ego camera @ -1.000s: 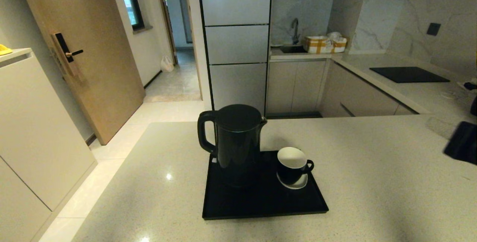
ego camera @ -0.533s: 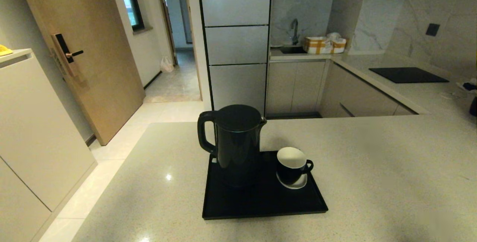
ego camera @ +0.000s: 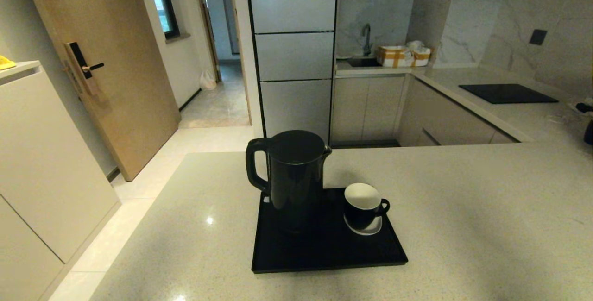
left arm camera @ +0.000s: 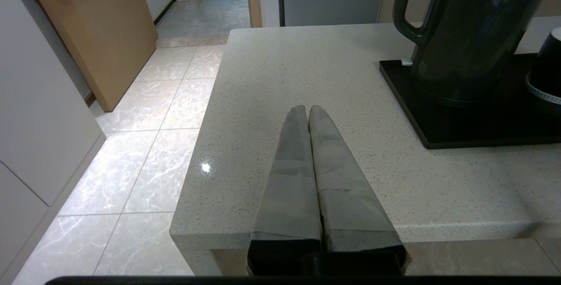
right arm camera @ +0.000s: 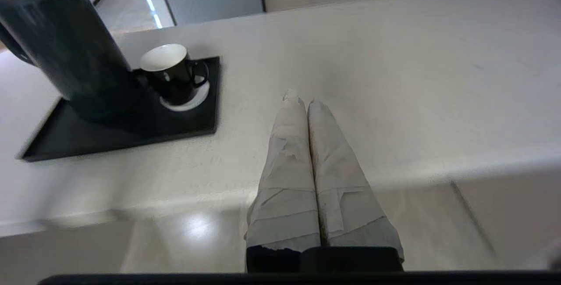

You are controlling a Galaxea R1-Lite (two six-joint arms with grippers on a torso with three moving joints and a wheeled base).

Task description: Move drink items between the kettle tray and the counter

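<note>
Kettle (ego camera: 294, 178) standing upright on tray (ego camera: 324, 257), cup (ego camera: 363, 208) sitting just beside it on saucer (ego camera: 366, 230), tray lying on counter (ego camera: 463, 208). Left gripper (left arm camera: 308, 108) and right gripper (right arm camera: 302, 97) hovering near tray, fingers pressed together, gripping nothing, likely because no item is being picked.

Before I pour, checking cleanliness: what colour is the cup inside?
White inside the cup; right wrist view.

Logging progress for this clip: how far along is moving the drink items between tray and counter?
Done, by the look of it: the kettle and the cup both stand on the tray, nothing loose on the counter. In hand: nothing; the left claw and right claw are shut and empty, near the counter's front edge. Left: any move out to the counter, if that is still wanted.
</note>
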